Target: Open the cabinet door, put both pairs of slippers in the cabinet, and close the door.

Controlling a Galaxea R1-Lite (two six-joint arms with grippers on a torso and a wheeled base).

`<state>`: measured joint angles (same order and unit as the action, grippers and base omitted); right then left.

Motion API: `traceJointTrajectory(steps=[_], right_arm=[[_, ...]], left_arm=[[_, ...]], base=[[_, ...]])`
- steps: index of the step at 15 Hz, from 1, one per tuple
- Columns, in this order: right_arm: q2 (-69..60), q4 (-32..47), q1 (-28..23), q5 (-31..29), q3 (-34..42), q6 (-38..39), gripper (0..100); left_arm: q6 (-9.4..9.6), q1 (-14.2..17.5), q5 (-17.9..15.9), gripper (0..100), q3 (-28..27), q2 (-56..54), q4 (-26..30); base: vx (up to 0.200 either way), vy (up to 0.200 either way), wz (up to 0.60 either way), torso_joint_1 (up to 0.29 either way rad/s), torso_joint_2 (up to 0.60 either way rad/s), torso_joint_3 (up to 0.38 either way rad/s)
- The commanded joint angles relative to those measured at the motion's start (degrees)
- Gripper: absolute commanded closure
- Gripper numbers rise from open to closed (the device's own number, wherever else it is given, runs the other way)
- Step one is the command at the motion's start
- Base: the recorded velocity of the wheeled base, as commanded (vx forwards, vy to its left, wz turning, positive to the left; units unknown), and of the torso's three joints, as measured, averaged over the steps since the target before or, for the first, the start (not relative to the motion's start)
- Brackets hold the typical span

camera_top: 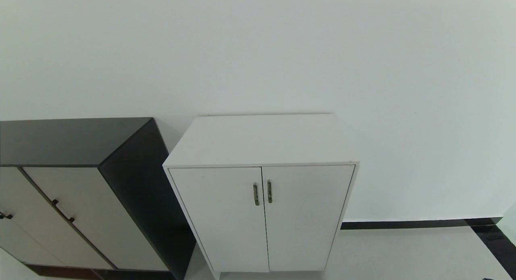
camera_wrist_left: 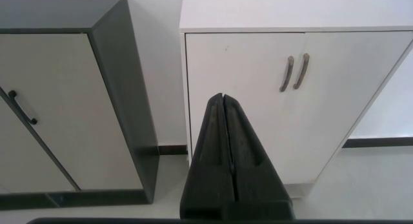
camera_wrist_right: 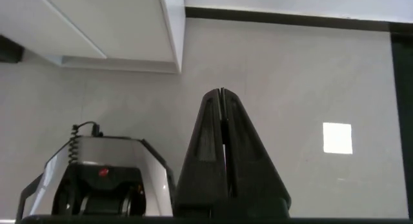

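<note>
— Where does the white cabinet stand?

— Against the pale wall, just beside a dark cabinet on the robot's left. Its left door and right door are both shut, meeting at a thin centre seam.

— And the robot's hands?

— The left gripper faces the white cabinet's front from well back, its fingers pressed together on nothing. The right gripper hangs over the light floor near the cabinet's lower corner, likewise clamped tight and empty.

— What is there to take hold of?

— Two slim upright bars, the left handle and the right handle, set close on either side of the seam, high on the doors.

— How should a door handle?

— It looks like a thin, stiff board, probably light and swinging from its outer edge. The bars appear to be smooth metal, so a pinch across the middle of one bar seems the surest hold. With the two handles so near each other, a finger has little room between them. The fingers must part first, and the pull should follow the door's arc rather than a straight line, or the grip may slip off.
</note>
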<state>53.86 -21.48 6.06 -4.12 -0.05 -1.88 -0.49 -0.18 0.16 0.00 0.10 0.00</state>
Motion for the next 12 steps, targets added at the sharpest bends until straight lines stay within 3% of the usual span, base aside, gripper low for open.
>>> traceJointTrajectory(steps=[1,5,8,12], right_arm=[[-14.4,9.0,-0.1,2.5,0.0,0.0,100],[-22.5,18.8,0.2,2.7,0.0,0.1,100],[-22.9,19.5,0.6,2.3,0.0,4.2,100],[-32.7,21.5,-0.3,2.4,0.0,2.1,100]], left_arm=[[-0.04,0.0,0.0,100,0.0,0.1,0.0],[-0.04,0.0,0.0,100,0.0,0.1,0.0],[-0.04,0.0,0.0,100,0.0,0.0,0.0],[-0.04,0.0,-0.1,100,0.0,0.0,0.0]], base=[[0.000,0.000,0.00,0.000,0.00,0.000],[0.000,0.000,0.00,0.000,0.00,0.000],[0.000,0.000,0.00,0.000,0.00,0.000],[0.000,0.000,0.00,0.000,0.00,0.000]])
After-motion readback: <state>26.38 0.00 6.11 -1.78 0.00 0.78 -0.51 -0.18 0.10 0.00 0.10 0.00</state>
